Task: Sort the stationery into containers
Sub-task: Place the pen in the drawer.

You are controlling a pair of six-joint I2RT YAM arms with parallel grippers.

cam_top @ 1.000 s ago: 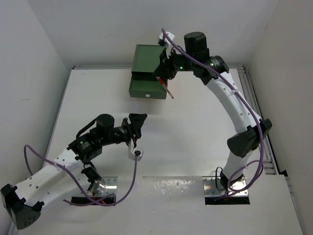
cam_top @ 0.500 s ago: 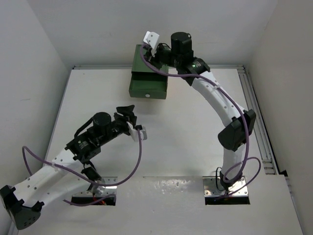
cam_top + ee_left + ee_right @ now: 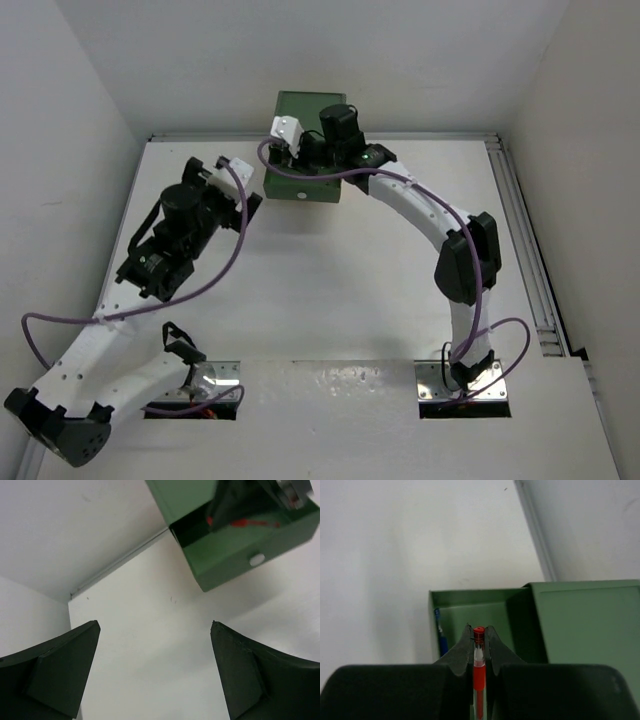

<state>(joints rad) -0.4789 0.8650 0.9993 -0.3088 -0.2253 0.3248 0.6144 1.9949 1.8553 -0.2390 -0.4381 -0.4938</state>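
1. While hovering near the table's (image 3: 350,280) far edge, the left gripper (image 3: 155,627) gapes wide and empty.
2. The right gripper (image 3: 479,630) clamps a red pen (image 3: 479,677) above the open green drawer (image 3: 470,596) at the far edge.
3. This looks like the depositing step; the next move probably calls for lowering and letting go inside.

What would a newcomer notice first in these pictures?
The green drawer stands open at the far edge of the table. The right pincer is shut on a red pen above it, and a blue pen lies inside by one wall. The left pincer gapes wide and empty, facing the drawer.
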